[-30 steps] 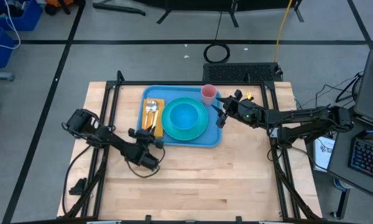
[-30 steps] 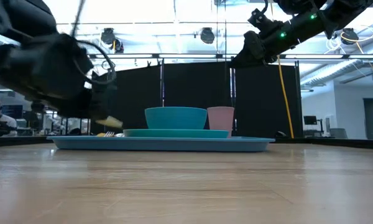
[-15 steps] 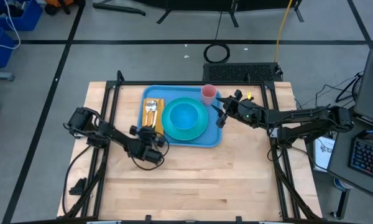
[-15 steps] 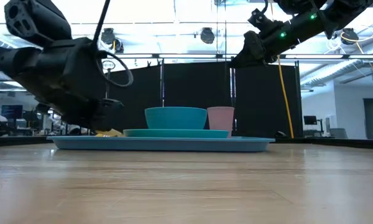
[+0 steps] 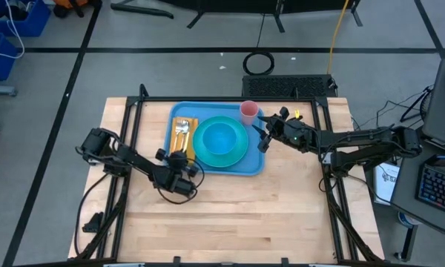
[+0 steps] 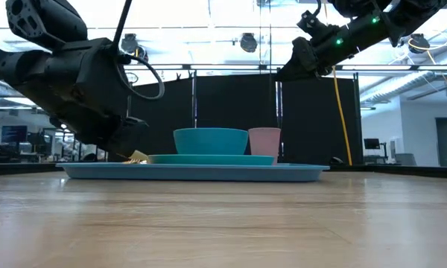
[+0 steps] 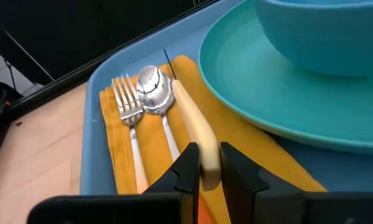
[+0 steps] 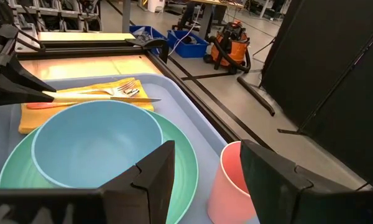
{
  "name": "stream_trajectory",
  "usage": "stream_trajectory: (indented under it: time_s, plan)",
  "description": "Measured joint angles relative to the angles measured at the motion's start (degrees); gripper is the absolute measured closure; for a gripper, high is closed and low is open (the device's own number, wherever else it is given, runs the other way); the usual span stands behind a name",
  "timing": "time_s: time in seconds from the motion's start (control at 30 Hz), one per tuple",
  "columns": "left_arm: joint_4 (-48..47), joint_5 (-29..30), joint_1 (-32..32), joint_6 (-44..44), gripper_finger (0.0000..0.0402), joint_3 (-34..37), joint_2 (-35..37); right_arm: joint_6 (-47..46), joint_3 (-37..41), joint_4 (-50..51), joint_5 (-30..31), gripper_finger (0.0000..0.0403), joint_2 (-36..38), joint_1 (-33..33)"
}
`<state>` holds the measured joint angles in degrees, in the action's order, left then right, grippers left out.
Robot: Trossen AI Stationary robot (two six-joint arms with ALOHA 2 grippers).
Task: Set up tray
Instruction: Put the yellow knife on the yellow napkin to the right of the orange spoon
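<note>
The tray (image 5: 216, 139) lies flat on the wooden surface (image 5: 230, 215), toward its far side and about midway between the two arms. It carries a teal plate (image 5: 221, 142) with a blue bowl (image 5: 219, 138) seated on it, a pink cup (image 5: 248, 112) standing upright in the far corner on the right arm's side, and an orange-yellow napkin (image 5: 182, 136) along the edge on the left arm's side, beside the plate. On the napkin lie a fork (image 7: 129, 118) and a spoon (image 7: 155, 98) side by side, with a knife (image 7: 189, 121) just next to the spoon on the plate side. The left tool (image 7: 204, 167) is at the near edge of the tray over the napkin, its fingers (image 7: 185, 167) closed on the cream handle of the knife; the blade end points away toward the spoon bowl. In the low view the left arm hangs low over that same end of the tray. The right tool (image 8: 202, 163) is held above the surface at the tray's other end, beside the pink cup and apart from it, with its fingers spread and nothing between them
</note>
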<state>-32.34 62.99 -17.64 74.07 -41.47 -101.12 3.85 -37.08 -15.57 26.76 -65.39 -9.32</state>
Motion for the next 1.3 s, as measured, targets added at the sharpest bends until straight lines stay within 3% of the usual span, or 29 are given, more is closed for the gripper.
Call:
stream_trajectory:
  time_s: [0.23,0.77,1.13,1.3]
  plan:
    - [-6.81,2.21,-2.11,2.74,0.0357,-2.97,-0.02,0.0,0.0,0.0,0.0,0.0232,0.0,0.0]
    - [-8.29,-6.89,-0.31,0.92,0.0357,-3.58,-0.02,-0.02,0.0,0.0,0.0,0.0232,0.0,0.0]
    - [-6.46,-12.27,1.58,-5.14,0.0333,-3.52,-0.02,0.0,0.0,0.0,0.0,0.0232,0.0,0.0]
    - [-4.58,-14.32,1.59,-8.5,0.0343,-3.52,-0.02,0.0,0.0,0.0,0.0,0.0232,0.0,0.0]
